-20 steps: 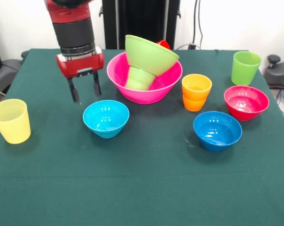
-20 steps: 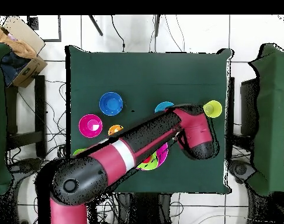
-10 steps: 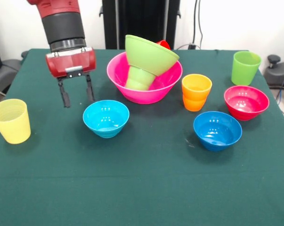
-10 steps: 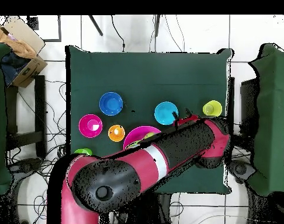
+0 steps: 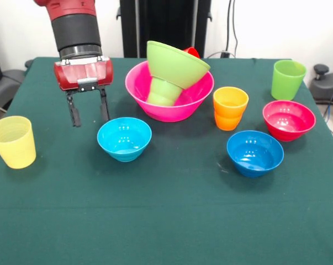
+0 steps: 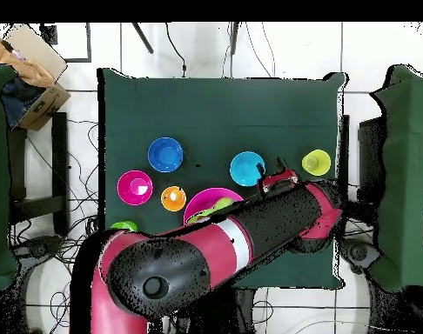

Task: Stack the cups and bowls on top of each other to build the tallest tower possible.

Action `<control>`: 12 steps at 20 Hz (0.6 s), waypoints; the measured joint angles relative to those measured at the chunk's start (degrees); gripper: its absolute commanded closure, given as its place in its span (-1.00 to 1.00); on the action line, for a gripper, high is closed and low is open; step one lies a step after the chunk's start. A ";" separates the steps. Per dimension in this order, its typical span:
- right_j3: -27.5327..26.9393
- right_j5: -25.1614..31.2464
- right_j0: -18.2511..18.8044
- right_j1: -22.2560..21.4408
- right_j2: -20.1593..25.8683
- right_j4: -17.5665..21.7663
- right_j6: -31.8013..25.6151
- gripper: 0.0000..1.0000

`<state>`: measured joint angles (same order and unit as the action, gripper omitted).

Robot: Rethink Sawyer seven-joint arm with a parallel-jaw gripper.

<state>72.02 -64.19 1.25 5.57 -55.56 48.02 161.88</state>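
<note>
Fingers [image 5: 89, 114] open and empty, hanging between yellow cup [image 5: 13, 141] and light blue bowl [image 5: 124, 138].
Tower [image 5: 170, 83] sits far-centre on the counter [image 5: 166, 215], green bowl [image 5: 176, 64] tilted on it. I judge these cups light, stiff, slick plastic; I'd pinch the yellow one across its rim wall.

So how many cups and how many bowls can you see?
Cups: 5, pale yellow, orange, tall lime green, small green, red.
Bowls: 5, pink, lime green, light blue, darker blue, magenta.
Total: 10
</note>
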 measured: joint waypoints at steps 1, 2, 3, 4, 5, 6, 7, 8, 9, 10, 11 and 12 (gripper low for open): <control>0.13 -0.02 0.01 0.04 0.02 -0.52 -0.34 -1.00; 0.48 -0.04 0.01 0.17 0.05 -2.25 -1.27 -1.00; 0.62 -0.10 0.01 0.23 0.05 -3.01 -1.65 -1.00; 0.78 -0.25 0.01 0.29 0.06 -4.01 -2.34 -1.00; 0.95 -0.40 0.01 0.35 0.07 -5.01 -3.02 -1.00; 1.04 -0.55 0.00 0.39 0.07 -5.54 -3.39 -1.00; 1.14 -0.69 0.00 0.43 0.07 -6.07 -3.75 -1.00; 1.37 -1.16 0.01 0.51 0.07 -7.33 -4.57 -1.00; 1.56 -1.61 0.00 0.62 0.07 -8.23 -5.36 -1.00; 1.65 -1.86 0.00 0.69 0.07 -8.66 -5.73 -1.00; 1.75 -2.18 0.00 0.82 0.05 -9.19 -6.18 -1.00; 1.88 -2.74 0.00 1.16 0.07 -9.93 -6.94 -1.00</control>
<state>73.90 -66.93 1.25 6.72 -55.49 38.08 154.95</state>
